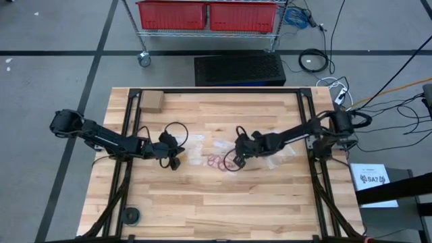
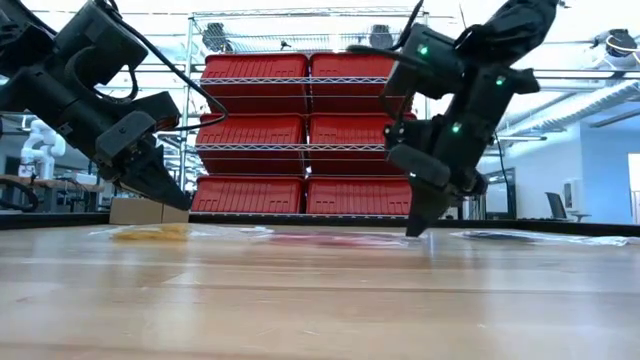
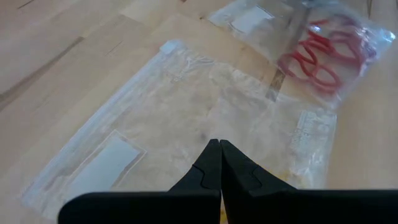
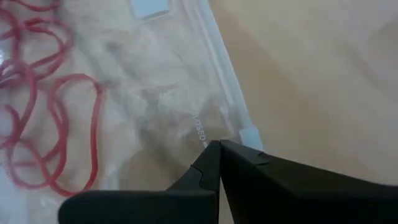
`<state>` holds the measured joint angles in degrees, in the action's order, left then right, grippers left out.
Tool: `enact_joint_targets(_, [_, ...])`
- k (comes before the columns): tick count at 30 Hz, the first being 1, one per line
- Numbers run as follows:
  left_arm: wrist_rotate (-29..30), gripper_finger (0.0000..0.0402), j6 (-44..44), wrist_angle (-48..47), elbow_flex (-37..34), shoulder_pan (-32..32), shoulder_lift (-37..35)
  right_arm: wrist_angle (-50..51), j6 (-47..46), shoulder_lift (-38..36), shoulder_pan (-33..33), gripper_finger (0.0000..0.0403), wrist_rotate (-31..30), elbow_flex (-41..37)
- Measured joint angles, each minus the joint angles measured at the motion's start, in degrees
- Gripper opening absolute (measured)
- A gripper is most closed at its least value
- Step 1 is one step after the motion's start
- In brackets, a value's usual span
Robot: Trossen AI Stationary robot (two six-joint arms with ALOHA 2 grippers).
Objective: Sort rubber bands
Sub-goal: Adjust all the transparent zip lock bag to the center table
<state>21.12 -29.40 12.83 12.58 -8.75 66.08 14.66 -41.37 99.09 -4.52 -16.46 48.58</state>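
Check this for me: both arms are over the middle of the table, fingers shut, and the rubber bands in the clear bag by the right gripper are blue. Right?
Not quite: the rubber bands are red, not blue, as the right wrist view shows. The rest holds.

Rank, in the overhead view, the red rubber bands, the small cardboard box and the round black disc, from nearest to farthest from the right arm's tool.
From the right tool, shut at the table's middle:
1. Red rubber bands, just beside it.
2. Cardboard box, far-left corner.
3. Black disc, near-left edge, slightly farther than the box.

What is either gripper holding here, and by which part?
Nothing. The left gripper and the right gripper are both shut empty over clear bags.
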Motion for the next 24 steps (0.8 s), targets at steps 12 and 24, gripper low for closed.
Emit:
enact_joint_targets(12, [0.0, 0.0000, 0.1, -0.2, 0.0, 0.0, 0.0, -0.8, 12.2, -0.1, 7.2, 0.0000, 3.1, 0.3])
enact_joint_targets(24, [0.0, 0.0000, 0.2, -0.1, 0.0, 0.0, 0.0, -4.9, 19.6, 0.0, 9.5, 0.0000, 4.1, 0.3])
